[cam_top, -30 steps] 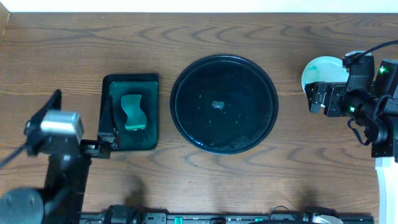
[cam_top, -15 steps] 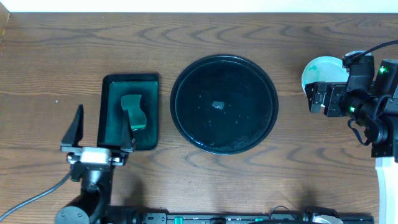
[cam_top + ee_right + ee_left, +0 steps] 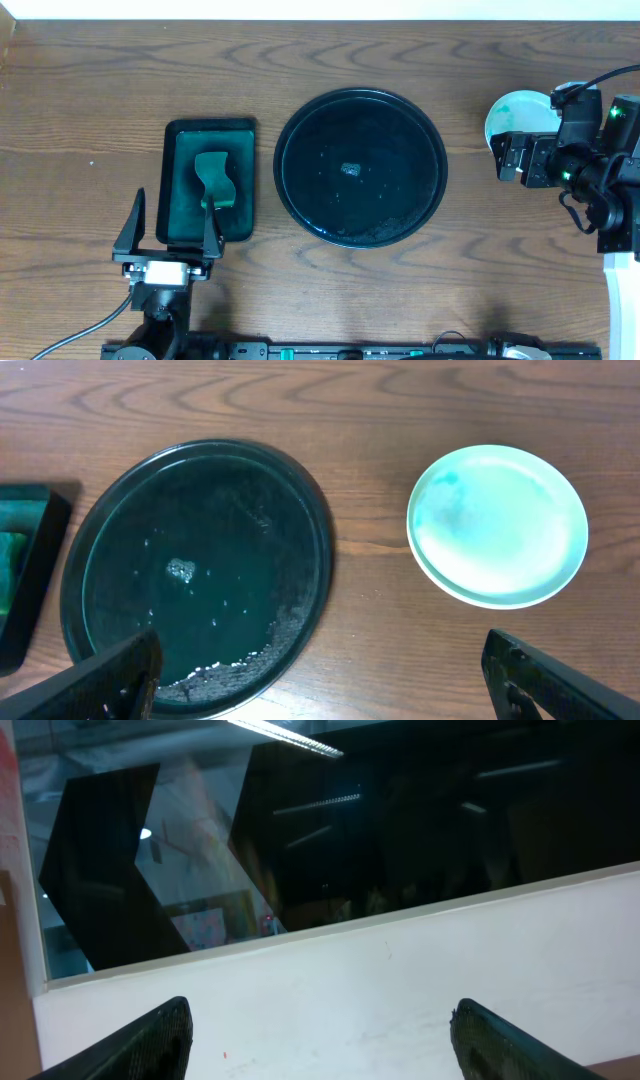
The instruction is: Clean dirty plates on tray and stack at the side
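**Black tray bare, mint plate or plates at the right, both grippers empty**

On the wooden table (image 3: 420,290), the largest item is the round black tray (image 3: 400,130) with its raised rim, sitting in the middle. No plate lies on it.

Just to its left, not touching, is the smaller dark green rectangular tray (image 3: 240,160), set lengthwise front to back.

At the near edge, the left gripper (image 3: 170,225) points toward the far side with its jaws spread wide and nothing between them. From overhead, one finger shows outside the green tray's left wall and the other over its near end. Neither touches the tray. The left wrist view (image 3: 320,1040) shows only a pale wall and dark window panes beyond the two fingertips.

At the right edge, the right gripper (image 3: 515,158) hangs above the near side of the plate. Its jaws are fully apart and hold nothing, and in its wrist view (image 3: 330,680) the fingertips sit in the bottom corners.

The plate or plates here rest on the bare wood to the right of the black tray (image 3: 250,530), well apart from it. The one in view is pale mint, with teal smudges on it. The full count cannot be told. From overhead the right arm partly hides the plate (image 3: 512,112).

A green sponge (image 3: 215,180) with a narrowed waist lies in the green tray.

A small pale wet blob (image 3: 351,169) marks the black tray's centre, and fine specks (image 3: 240,655) lie along its near rim.
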`<action>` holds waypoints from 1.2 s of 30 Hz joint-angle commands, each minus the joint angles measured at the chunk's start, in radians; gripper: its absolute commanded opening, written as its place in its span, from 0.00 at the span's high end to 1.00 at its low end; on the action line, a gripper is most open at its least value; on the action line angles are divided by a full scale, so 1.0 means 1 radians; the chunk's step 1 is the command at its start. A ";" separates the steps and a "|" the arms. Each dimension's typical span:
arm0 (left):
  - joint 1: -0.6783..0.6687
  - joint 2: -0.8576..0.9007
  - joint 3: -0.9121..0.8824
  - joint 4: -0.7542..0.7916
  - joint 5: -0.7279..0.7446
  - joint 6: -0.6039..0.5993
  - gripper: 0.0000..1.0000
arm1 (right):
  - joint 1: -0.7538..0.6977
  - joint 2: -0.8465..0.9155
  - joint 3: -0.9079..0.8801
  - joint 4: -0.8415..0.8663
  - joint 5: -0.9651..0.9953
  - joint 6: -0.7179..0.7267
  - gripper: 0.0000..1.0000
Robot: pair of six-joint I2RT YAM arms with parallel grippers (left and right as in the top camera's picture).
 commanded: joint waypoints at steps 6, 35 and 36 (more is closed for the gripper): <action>0.006 -0.011 -0.129 0.077 0.010 0.013 0.17 | 0.015 -0.002 0.018 -0.001 0.004 -0.008 0.01; 0.006 -0.011 -0.211 -0.415 0.013 -0.040 0.17 | 0.015 -0.002 0.018 -0.001 0.004 -0.008 0.01; 0.006 -0.011 -0.211 -0.432 0.013 -0.046 0.17 | 0.015 -0.002 0.018 -0.001 0.004 -0.008 0.01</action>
